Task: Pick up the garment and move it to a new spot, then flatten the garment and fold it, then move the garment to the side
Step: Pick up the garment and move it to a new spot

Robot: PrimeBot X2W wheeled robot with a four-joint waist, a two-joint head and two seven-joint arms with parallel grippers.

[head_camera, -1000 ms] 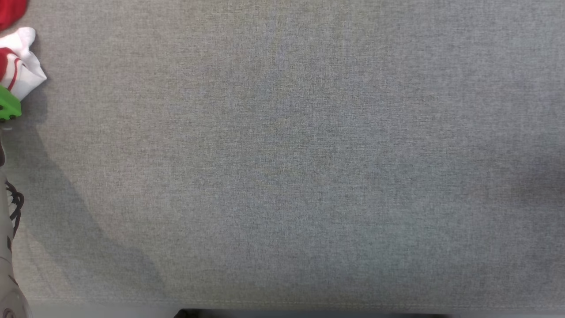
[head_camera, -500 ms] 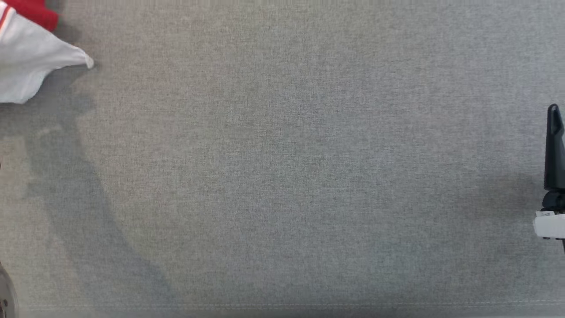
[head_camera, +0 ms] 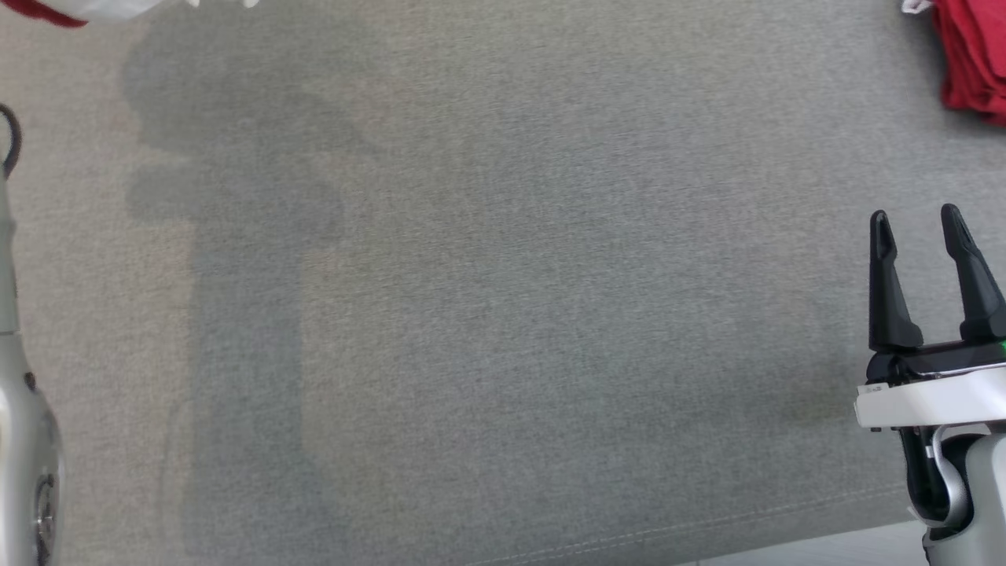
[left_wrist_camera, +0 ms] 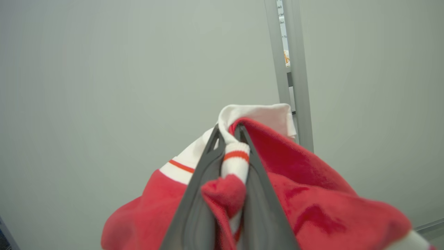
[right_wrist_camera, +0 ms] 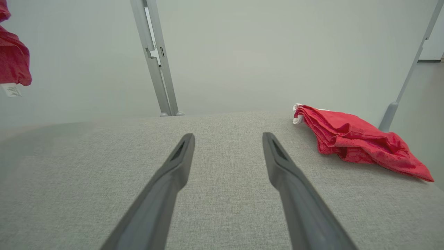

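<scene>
Grey woven fabric covers counter; pale wall, metal post behind. Left pincer clenched on red-white garment, held aloft. Right pincer spread above counter; red cloth near far-right corner.

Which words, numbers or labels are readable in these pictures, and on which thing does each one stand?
Nothing can be read.
White tag hanging from the red garment: print too small.
Paper strip on the grey post: blurred.
Small marking on the white housing of the right gripper: too small.
</scene>
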